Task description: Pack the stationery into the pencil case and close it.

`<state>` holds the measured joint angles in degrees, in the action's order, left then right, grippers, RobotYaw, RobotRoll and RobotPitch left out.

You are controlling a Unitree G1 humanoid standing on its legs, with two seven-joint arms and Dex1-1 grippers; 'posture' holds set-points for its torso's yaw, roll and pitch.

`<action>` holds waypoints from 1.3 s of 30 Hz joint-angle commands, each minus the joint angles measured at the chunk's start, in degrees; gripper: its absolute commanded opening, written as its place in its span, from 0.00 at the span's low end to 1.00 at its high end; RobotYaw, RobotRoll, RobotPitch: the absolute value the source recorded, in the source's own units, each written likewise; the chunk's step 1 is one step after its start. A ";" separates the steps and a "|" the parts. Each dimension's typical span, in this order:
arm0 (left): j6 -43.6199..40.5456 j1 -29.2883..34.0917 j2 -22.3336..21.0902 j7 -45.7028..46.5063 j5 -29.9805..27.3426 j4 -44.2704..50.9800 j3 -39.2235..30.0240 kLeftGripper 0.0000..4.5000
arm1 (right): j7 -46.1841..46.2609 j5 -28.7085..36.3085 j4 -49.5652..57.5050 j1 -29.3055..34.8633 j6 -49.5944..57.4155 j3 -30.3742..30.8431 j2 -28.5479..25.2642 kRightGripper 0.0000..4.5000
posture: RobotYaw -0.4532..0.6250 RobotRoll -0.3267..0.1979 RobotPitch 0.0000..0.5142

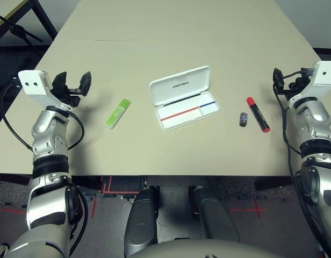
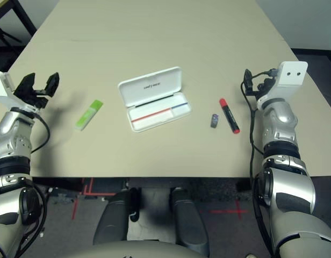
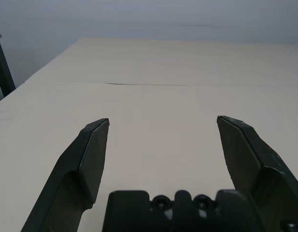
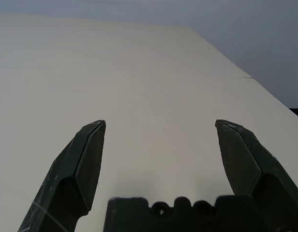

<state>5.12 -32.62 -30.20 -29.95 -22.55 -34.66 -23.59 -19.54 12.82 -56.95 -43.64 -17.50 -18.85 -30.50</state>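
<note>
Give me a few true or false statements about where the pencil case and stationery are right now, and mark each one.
1. The pencil case lies open. True.
2. The green highlighter is inside the case. False: it lies on the table, on the case's left.
3. The red marker and the small dark block lie side by side. True.
4. The left gripper holds the highlighter. False: it is open and empty.
5. The right gripper is open. True.

The counter (image 1: 171, 32) is plain beige. The pencil case (image 1: 181, 97) is white with dark lettering on its lid and a red and a blue line on its tray. The highlighter (image 1: 118, 114) is light green, the marker (image 1: 258, 114) black with red ends, and the small block (image 1: 243, 119) dark purplish.
</note>
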 commanded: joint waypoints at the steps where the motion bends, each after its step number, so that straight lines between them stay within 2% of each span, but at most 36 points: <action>1: 0.10 0.62 -0.44 0.11 0.17 0.20 -0.25 1.00 | -0.01 0.75 -0.38 -0.13 0.10 -0.79 0.40 1.00 | 0.46 0.62 0.38; 9: -0.60 0.12 0.54 -0.48 0.22 0.62 0.93 1.00 | -0.93 1.51 1.66 1.43 0.66 -1.06 -0.04 1.00 | 0.43 0.62 0.40; 13: -1.50 -0.11 0.86 -1.21 -0.41 1.86 1.32 1.00 | -5.58 3.60 4.57 2.90 3.15 -1.13 -0.26 1.00 | 0.40 0.62 0.38; 19: -4.74 0.60 0.57 -3.89 -1.88 7.13 2.52 1.00 | -21.68 7.19 11.77 6.80 12.77 1.10 -3.47 1.00 | 0.38 0.62 0.35; 27: -11.85 3.54 -0.26 -5.83 -3.87 18.47 3.44 1.00 | -38.65 7.24 18.74 9.60 21.03 4.91 -9.86 1.00 | 0.39 0.62 0.33; 39: -24.38 8.01 -4.81 -8.86 -5.08 35.05 7.12 1.00 | -52.81 4.34 23.29 8.68 29.76 12.92 -16.59 1.00 | 0.44 0.62 0.34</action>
<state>-17.05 -25.66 -33.95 -37.53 -26.98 -2.38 -17.90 -70.73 18.02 -35.00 -34.68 11.26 -7.21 -46.11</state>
